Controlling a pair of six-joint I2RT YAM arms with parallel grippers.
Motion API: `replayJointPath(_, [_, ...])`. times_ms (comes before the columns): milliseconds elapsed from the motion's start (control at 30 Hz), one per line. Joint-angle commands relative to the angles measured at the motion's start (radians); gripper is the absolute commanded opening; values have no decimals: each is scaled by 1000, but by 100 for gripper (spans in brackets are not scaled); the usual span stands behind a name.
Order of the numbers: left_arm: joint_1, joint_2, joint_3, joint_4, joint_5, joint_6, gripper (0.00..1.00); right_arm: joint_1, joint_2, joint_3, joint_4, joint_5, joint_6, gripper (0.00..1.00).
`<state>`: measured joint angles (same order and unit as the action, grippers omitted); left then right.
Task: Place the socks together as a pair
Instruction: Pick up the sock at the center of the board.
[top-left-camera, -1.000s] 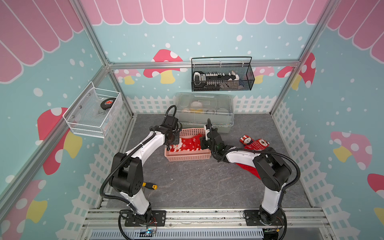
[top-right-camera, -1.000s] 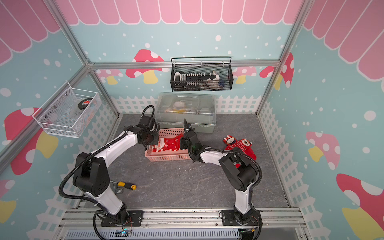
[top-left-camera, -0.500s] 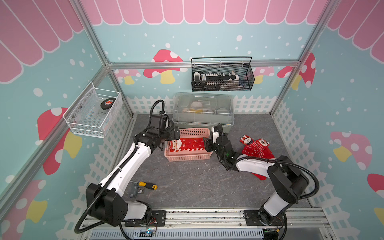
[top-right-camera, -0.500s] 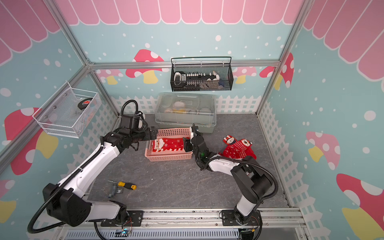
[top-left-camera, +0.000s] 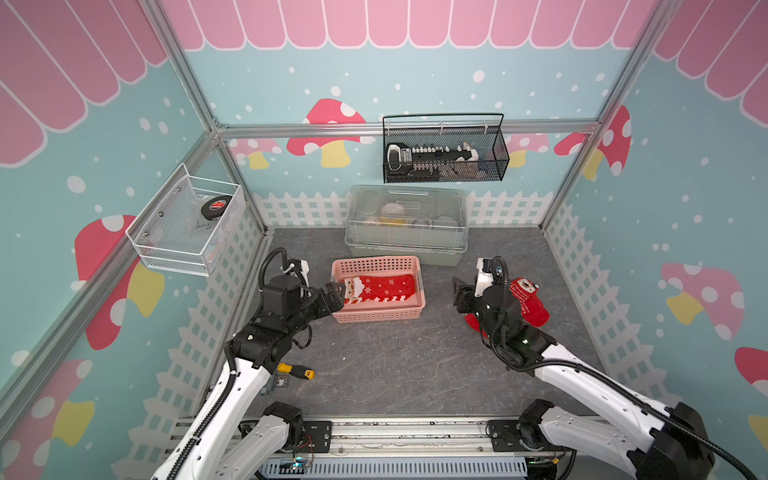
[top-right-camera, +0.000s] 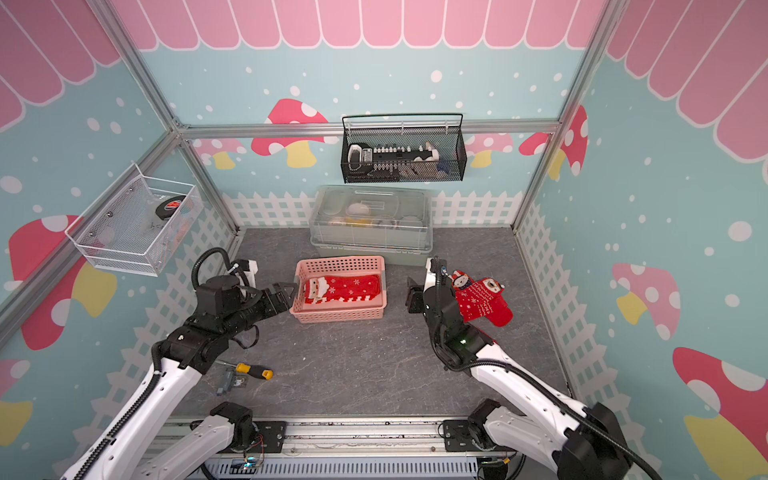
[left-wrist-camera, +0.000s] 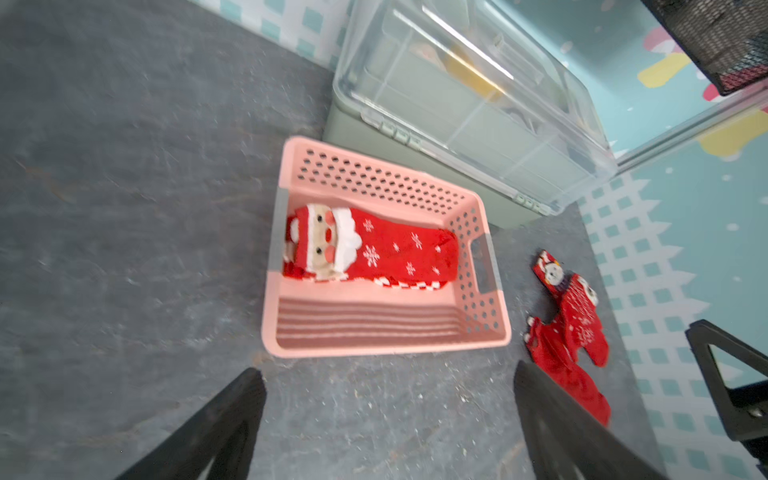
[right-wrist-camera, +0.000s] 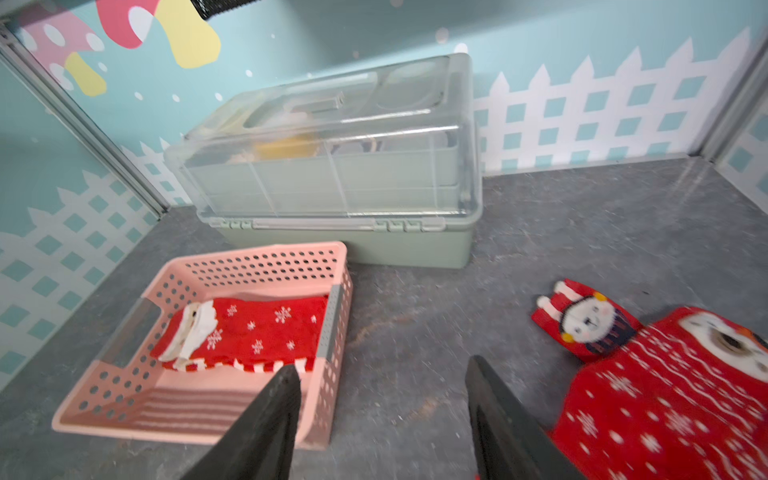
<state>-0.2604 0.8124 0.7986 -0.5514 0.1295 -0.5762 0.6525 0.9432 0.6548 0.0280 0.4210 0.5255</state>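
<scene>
Red knit, entry one: Santa-faced sock (top-left-camera: 382, 286) (top-right-camera: 347, 286) (left-wrist-camera: 395, 253) (right-wrist-camera: 257, 328) with white snowflakes. It lies flat inside the pink perforated basket (top-left-camera: 376, 262) (top-right-camera: 338, 266) (left-wrist-camera: 374, 178) (right-wrist-camera: 266, 266), cuff toward the left arm's end. A striped sock (left-wrist-camera: 399, 284) (right-wrist-camera: 249, 365), red and white, lies directly under it, with only its near edge showing.

Red knit, entry two: loose socks on the grey table (top-left-camera: 374, 365), well to the right of the basket.
- A snowman-faced sock (right-wrist-camera: 590, 324) is partly overlapped by an animal-faced sock (top-left-camera: 525, 297) (top-right-camera: 482, 301) (right-wrist-camera: 673, 386) with white stripes and snowflakes.
- A third red sock (left-wrist-camera: 582, 395) touches them on the near side. Its pattern cannot be made out.

Left gripper (top-left-camera: 336, 293) (top-right-camera: 291, 295) (left-wrist-camera: 384, 370): black jaws wide apart, nothing between them, just beside the basket's left short end.

Right gripper (top-left-camera: 459, 291) (top-right-camera: 411, 295) (right-wrist-camera: 382, 365): jaws apart and holding nothing, between the basket and the loose socks. In both top views the right arm hides part of those socks.

Sundries:
- Green box (top-left-camera: 405, 232) (right-wrist-camera: 345, 174) with a clear lid, just behind the basket. Whether the two touch cannot be told.
- Yellow-handled screwdriver (top-left-camera: 295, 371) (top-right-camera: 253, 370), on the table near the left arm.
- Black wire basket (top-left-camera: 444, 149), on the back wall.
- White mesh tray (top-left-camera: 187, 224), on the left wall.
</scene>
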Motion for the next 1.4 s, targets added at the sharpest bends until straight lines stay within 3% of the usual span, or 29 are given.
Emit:
replayJointPath(0, [-36, -63, -81, -15, 109, -97, 89, -7, -115, -61, -249, 2, 27, 63])
replayJointPath(167, [-247, -124, -174, 29, -39, -126, 89, -7, -226, -168, -296, -73, 133, 62])
replayJointPath(267, [-358, -116, -208, 67, -109, -162, 89, -7, -211, -188, -320, -89, 179, 60])
replayJointPath(400, [-460, -93, -257, 92, -118, -134, 90, -7, -146, -178, -342, -65, 187, 49])
replayJointPath(600, [-476, -130, -364, 104, -183, -252, 91, -8, 20, -143, -296, -39, 162, 47])
replayJointPath(733, [-479, -173, -419, 125, -178, -280, 90, -9, 161, -82, -284, 10, 156, 38])
replayJointPath(1033, [-502, -186, -462, 169, -186, -328, 89, -43, 408, 40, -229, 9, 146, 41])
replayJointPath(1367, [-566, -97, -419, 186, -228, -333, 88, -76, 597, 131, -249, 23, 187, 42])
